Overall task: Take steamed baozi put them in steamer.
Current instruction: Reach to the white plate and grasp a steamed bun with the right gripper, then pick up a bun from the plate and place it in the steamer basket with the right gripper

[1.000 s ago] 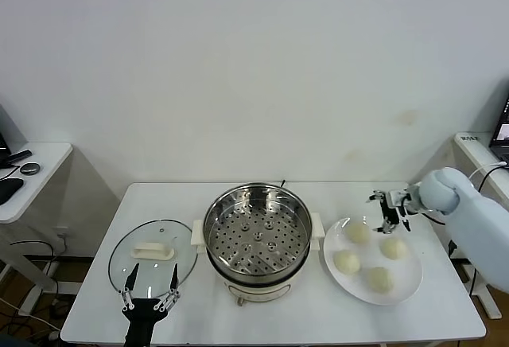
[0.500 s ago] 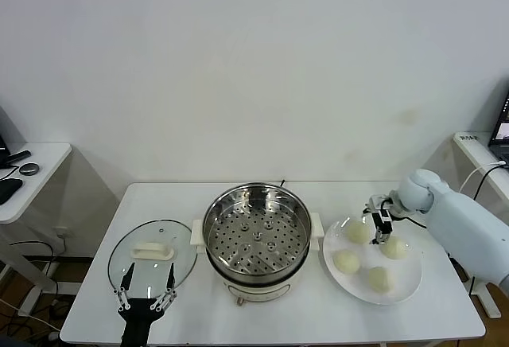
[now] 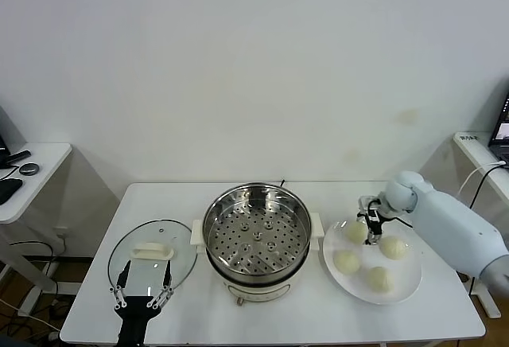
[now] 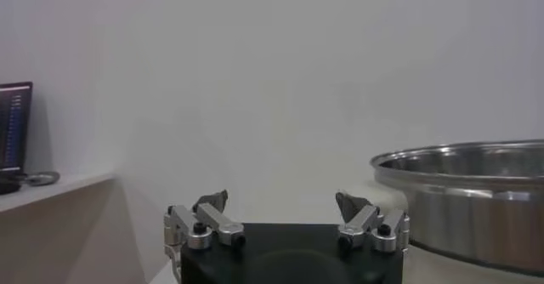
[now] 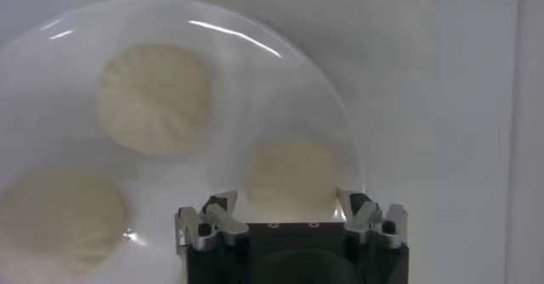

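Lower now, the right hand (image 3: 367, 221) has dropped onto the plate (image 3: 404, 283), nearly wide-open fingers straddling one baozi (image 5: 293, 179), not gripping. Left hand (image 3: 141, 295) stays wide open, empty, over the glass lid (image 3: 151, 253).

**A bare test room, not a kitchen**

This looks like a lab or office set up for trials. A plain white table (image 3: 278, 323) stands against an empty white wall (image 3: 254, 68), with white side desks (image 3: 36, 164) on both flanks. A lit monitor (image 4: 14, 124) sits on one; cables (image 3: 20, 247) trail below.
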